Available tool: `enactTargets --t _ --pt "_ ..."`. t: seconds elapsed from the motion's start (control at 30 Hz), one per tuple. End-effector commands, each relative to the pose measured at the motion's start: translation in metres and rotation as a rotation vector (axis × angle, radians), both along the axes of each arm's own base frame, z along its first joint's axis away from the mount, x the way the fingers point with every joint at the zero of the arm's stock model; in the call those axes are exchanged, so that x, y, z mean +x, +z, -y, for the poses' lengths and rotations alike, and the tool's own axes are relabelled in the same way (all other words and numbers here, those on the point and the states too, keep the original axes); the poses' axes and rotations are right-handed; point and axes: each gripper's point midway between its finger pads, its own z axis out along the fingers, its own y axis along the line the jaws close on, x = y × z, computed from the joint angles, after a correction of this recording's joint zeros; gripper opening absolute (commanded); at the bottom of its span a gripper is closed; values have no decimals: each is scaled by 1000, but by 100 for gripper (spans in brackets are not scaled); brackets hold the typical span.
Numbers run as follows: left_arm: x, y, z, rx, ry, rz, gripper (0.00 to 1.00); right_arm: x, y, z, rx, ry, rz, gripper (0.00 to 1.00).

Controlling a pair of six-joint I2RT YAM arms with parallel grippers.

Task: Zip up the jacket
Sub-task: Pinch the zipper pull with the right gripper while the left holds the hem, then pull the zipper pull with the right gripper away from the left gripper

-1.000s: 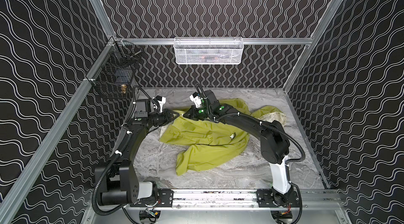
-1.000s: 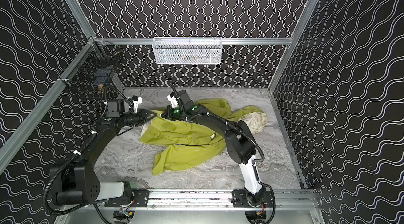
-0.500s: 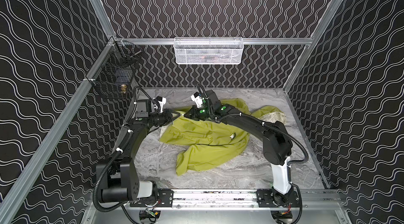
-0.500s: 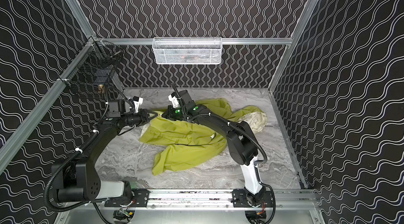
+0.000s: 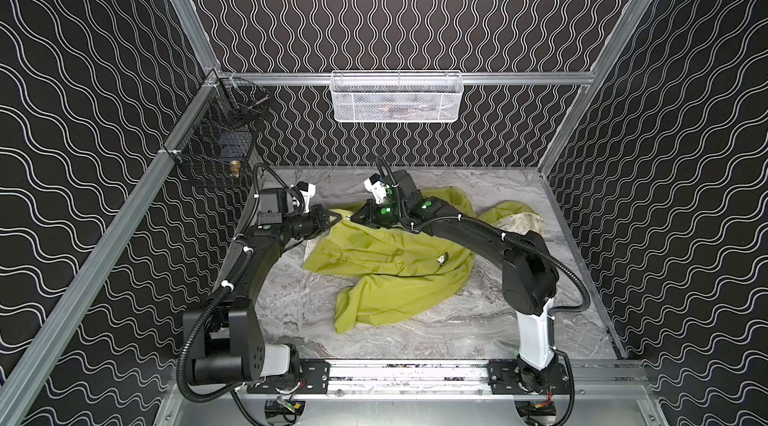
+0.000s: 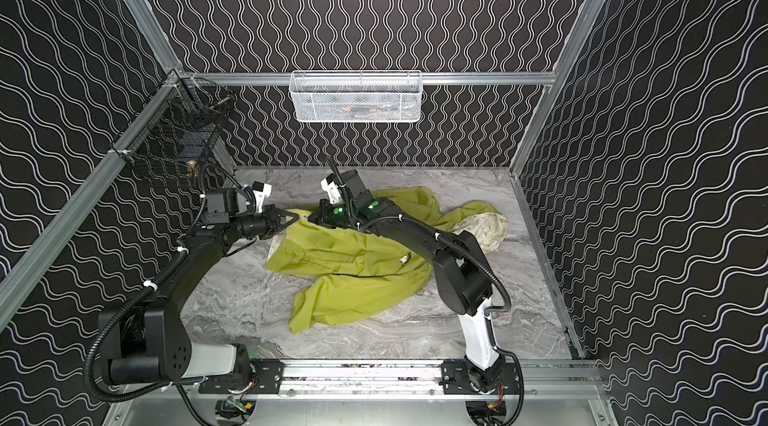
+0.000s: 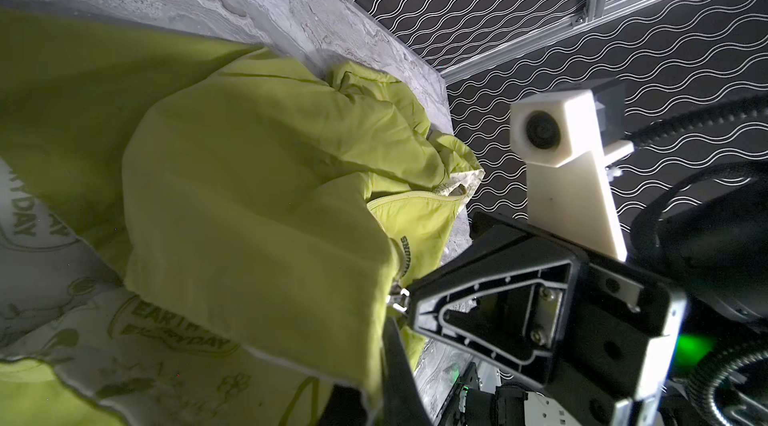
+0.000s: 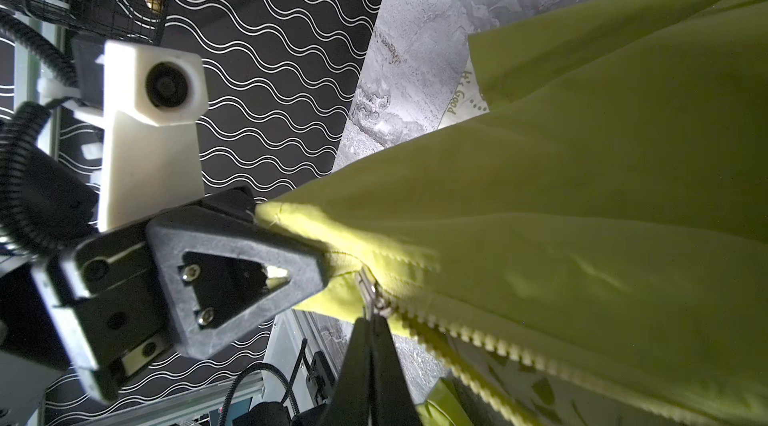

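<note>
In both top views the jacket (image 5: pixel 395 262) (image 6: pixel 353 262) lies crumpled mid-frame on the counter (image 5: pixel 299 303). The left gripper (image 5: pixel 337 218) and right gripper (image 5: pixel 354 218) meet nose to nose at the jacket's upper-left corner.

In the left wrist view the left gripper (image 7: pixel 392 361), at the bottom edge, is pinched tight on the jacket's hem. The right gripper reaches in from the lower right onto the zipper pull (image 7: pixel 397 300).

In the right wrist view the right gripper (image 8: pixel 372 332), bottom centre, is clamped on the zipper pull (image 8: pixel 372 295). The zipper teeth (image 8: pixel 478 345) run off toward the lower right and look unjoined, so the zip seems barely started.

To do this step well, the left gripper should anchor the hem taut. The right gripper should draw the pull straight along the teeth, slowly and without sideways tugs that could snag the lining or slip the grip.
</note>
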Motion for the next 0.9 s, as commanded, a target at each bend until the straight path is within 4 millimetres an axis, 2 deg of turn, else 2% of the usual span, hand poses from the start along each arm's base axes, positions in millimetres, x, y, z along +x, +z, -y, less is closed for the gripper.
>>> enactTargets --t 0.0,0.23,0.6,0.87 --pt "-1 3 -1 14 -9 18 0 5 6 6 -5 -20 28 0" --pt "-1 3 -7 68 6 19 0 11 -6 23 -36 -56 9 0" --pt "-2 -2 -15 135 34 10 0 13 -7 27 -47 -63 17 0" --pt "-5 -5 -24 202 59 10 0 15 -11 37 -69 -88 15 0"
